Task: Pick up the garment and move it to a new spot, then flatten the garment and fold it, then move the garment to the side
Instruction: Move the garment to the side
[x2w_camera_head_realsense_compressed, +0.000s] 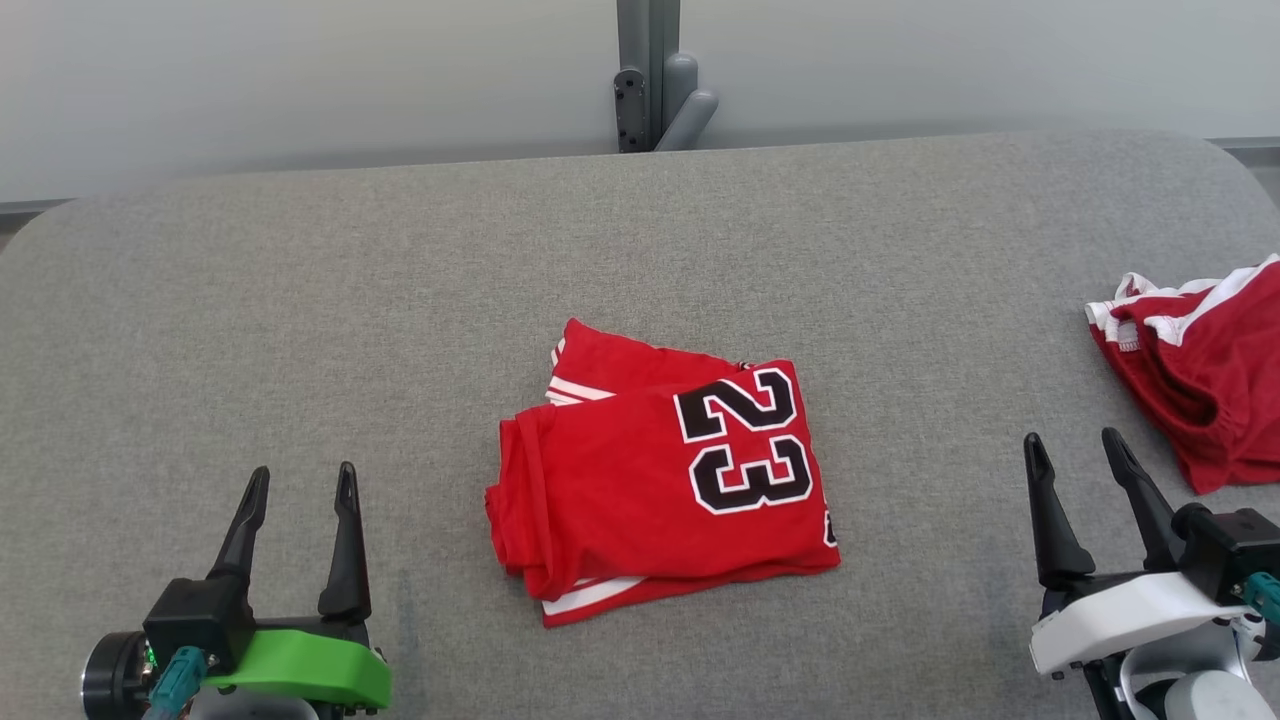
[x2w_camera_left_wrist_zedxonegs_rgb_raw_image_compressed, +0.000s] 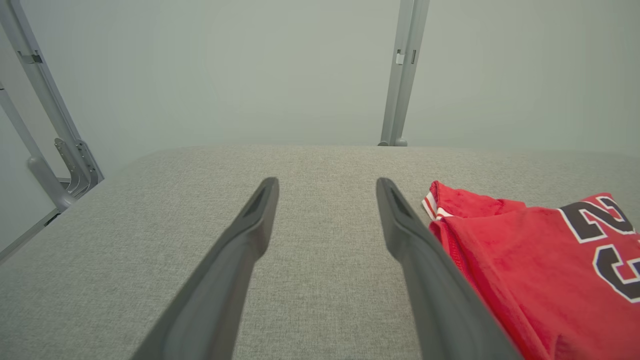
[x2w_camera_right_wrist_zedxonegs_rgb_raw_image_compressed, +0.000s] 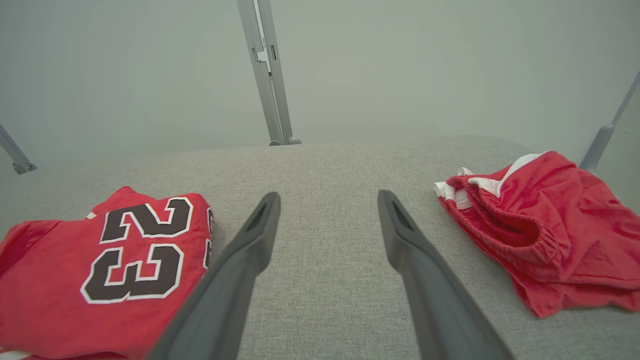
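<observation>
A red jersey (x2w_camera_head_realsense_compressed: 640, 485) printed with a black "23" lies folded into a rough square at the middle of the grey padded table (x2w_camera_head_realsense_compressed: 300, 300). The left wrist view catches the jersey (x2w_camera_left_wrist_zedxonegs_rgb_raw_image_compressed: 530, 260) on its right side, and the right wrist view has the jersey (x2w_camera_right_wrist_zedxonegs_rgb_raw_image_compressed: 95, 265) at its lower left. My left gripper (x2w_camera_head_realsense_compressed: 297, 484) stands open near the table's front left, well apart from the cloth, with nothing between its fingers (x2w_camera_left_wrist_zedxonegs_rgb_raw_image_compressed: 250, 220). At the front right my right gripper (x2w_camera_head_realsense_compressed: 1076, 448) is open too and empty, with its fingers (x2w_camera_right_wrist_zedxonegs_rgb_raw_image_compressed: 400, 225) over bare table.
Crumpled red shorts (x2w_camera_head_realsense_compressed: 1200, 370) with white trim lie at the table's right edge, close beside my right gripper; the shorts (x2w_camera_right_wrist_zedxonegs_rgb_raw_image_compressed: 540, 225) fill the right of the right wrist view. A grey metal post (x2w_camera_head_realsense_compressed: 650, 75) rises behind the table's far edge. Pale wall beyond.
</observation>
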